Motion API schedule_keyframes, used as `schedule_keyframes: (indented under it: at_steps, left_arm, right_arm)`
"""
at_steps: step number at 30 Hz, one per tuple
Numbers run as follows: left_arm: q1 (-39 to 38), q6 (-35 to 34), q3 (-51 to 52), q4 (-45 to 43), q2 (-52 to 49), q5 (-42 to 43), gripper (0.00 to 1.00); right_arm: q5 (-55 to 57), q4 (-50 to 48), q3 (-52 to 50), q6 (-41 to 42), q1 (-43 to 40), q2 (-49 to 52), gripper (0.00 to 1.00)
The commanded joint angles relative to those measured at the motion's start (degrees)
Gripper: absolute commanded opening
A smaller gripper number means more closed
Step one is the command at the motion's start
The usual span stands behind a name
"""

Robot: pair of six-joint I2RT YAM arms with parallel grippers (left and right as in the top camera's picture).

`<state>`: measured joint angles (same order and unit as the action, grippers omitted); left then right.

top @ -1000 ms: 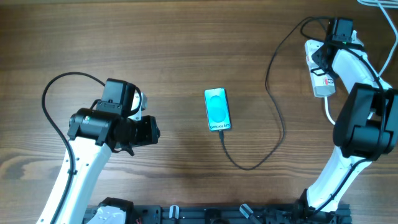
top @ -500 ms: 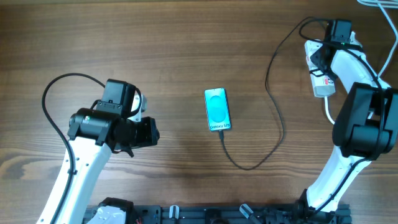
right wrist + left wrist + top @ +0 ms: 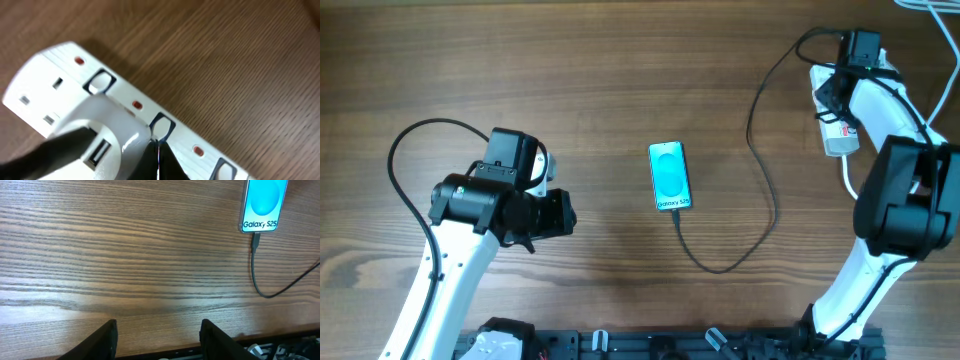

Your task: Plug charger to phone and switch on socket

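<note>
Socket (image 3: 40, 90) one, phone (image 3: 670, 176) one (charger (image 3: 253, 272) one, plugged in), left pincer (image 3: 159, 325) released, right pincer (image 3: 158, 146) clenched.

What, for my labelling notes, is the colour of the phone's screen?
Bright teal; the phone shows best in the overhead view.

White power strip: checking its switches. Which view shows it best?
Right wrist: the white power strip is close up, rocker switches and red marks clear. Overhead shows it small, partly under the right arm. Left wrist misses it.
</note>
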<state>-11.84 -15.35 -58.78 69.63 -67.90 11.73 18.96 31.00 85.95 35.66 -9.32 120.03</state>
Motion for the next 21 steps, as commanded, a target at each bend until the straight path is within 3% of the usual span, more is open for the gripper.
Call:
schedule_keyframes:
  at_steps: [1,21]
  left_arm:
    - [0.02,-0.5,-0.22,0.07,0.9,-0.94,0.53]
    - [0.02,-0.5,-0.22,0.52,0.9,-0.92,0.53]
  right_arm:
    - [2.69,-1.18,0.46,-0.94,-0.48,-2.4,0.05]
    - [-3.8,-3.43,-0.2,-1.2,-0.42,3.85,0.04]
